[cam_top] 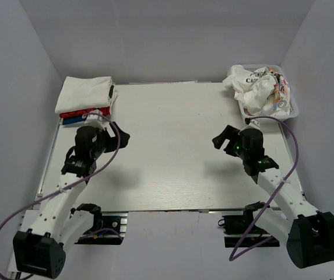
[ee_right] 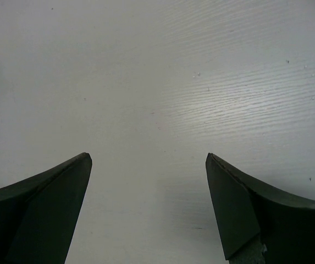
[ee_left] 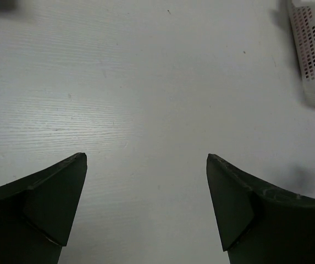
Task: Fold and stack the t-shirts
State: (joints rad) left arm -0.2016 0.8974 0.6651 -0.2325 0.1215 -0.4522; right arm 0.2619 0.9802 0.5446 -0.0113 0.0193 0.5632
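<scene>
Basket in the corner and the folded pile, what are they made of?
The basket looks like white plastic with a dull finish: its wall is stiff and has rows of small holes. The folded pile looks like soft cloth: its white top layer has wrinkles and rounded, drooping edges.

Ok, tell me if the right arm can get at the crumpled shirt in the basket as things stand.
Probably yes. The right gripper hangs open over the table just short of the basket, and the crumpled shirt is heaped above its rim with nothing lying between them.

Table (cam_top: 172, 157): shirt stack (cam_top: 85, 94), basket (cam_top: 295, 108).
</scene>
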